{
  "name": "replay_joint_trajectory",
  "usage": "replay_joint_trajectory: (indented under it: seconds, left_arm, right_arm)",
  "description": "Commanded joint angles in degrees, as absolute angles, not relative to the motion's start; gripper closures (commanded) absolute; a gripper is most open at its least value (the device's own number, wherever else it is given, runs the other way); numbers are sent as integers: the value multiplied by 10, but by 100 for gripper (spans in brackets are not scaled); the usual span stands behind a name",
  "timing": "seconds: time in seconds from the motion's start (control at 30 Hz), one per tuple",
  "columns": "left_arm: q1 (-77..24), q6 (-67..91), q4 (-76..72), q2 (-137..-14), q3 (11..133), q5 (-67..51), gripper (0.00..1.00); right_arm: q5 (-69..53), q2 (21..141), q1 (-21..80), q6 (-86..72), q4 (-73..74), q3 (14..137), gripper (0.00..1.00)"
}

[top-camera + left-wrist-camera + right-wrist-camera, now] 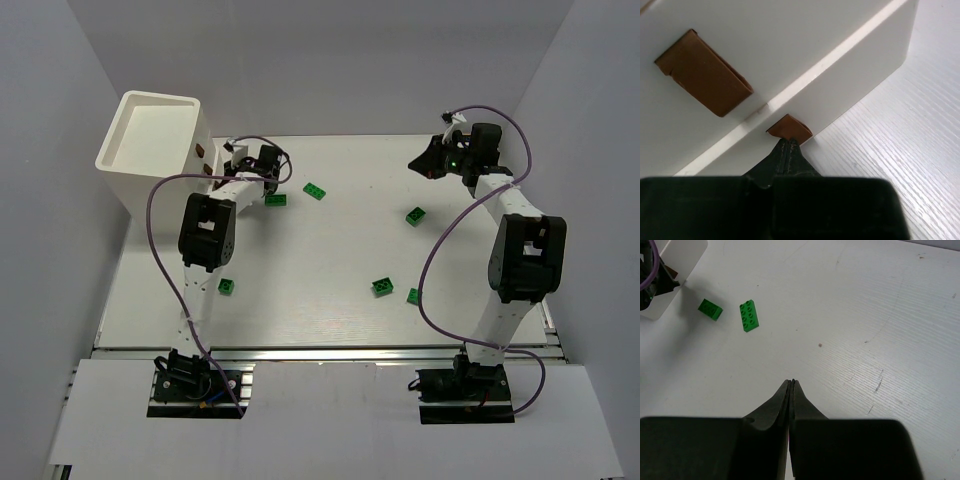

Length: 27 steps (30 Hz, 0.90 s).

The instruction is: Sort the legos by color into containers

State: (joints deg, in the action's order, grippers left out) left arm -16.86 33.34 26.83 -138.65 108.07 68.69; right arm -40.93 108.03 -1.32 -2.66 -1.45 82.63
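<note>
Your left gripper (788, 144) is pressed fully closed with a brown pull tab pinched between its black fingers. The tips grip this small tab on the lower drawer of the white plastic container (840, 30). Another brown pull tab sits higher, on the drawer above. Seen from above, the container stands tall at the far-left corner of the white wood-grain table (320, 250).

Your right gripper (791, 384) is also closed, but empty, hanging above the table's far-right part, well apart from every brick.

Ahead of it, toward the left, a flat eight-stud green plastic brick (749, 315) lies beside a smaller dark green brick (710, 309). The two are near each other but not touching, and the smaller one lies just beside the left arm's wrist.

Four more lie scattered:
- a green brick right of centre (416, 215);
- a green brick nearer the middle (383, 287);
- a green brick partly hidden behind the right arm's purple cable (413, 295);
- a green brick (227, 287) beside the left arm's elbow.

Open white surface runs between the two arms. Grey walls (40, 200) close the left, right and far sides. A metal rail (330, 352) marks the near edge.
</note>
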Motion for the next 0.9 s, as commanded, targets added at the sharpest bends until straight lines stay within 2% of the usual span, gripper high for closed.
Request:
replay_joint_trajectory:
  seconds: [0.0,0.33,0.57,0.6,0.67,0.7,0.8,0.87]
  left_arm:
    - [-208,317,231,-1344,1081,622,100]
    - [-266,308,227,-1349,1112,590,100]
    - [-272,320,238,-1329,1100,567,100]
    - [-272,317,243,-1326,1102,558,93]
    - [-272,312,250,-1315,1105,532,61]
    - [-272,305,244,-1308,1101,516,39]
    - [-272,259,198,-1258,1043,435,17]
    - [-272,231,143,-1209,977,396,11]
  right_arm:
    - [-423,1049,-14,-31,-40,821,100]
    - [-427,1047,-13,-35,-44,816,100]
    - [-457,1047,-11,-4,-30,820,100]
    - [-470,1047,-11,-4,-27,819,79]
    - [-497,1047,-11,39,-16,821,62]
    - [-504,1047,-9,46,-13,819,53]
    - [-510,1047,-8,54,-9,816,50]
    - [-510,1047,-6,60,-7,816,50]
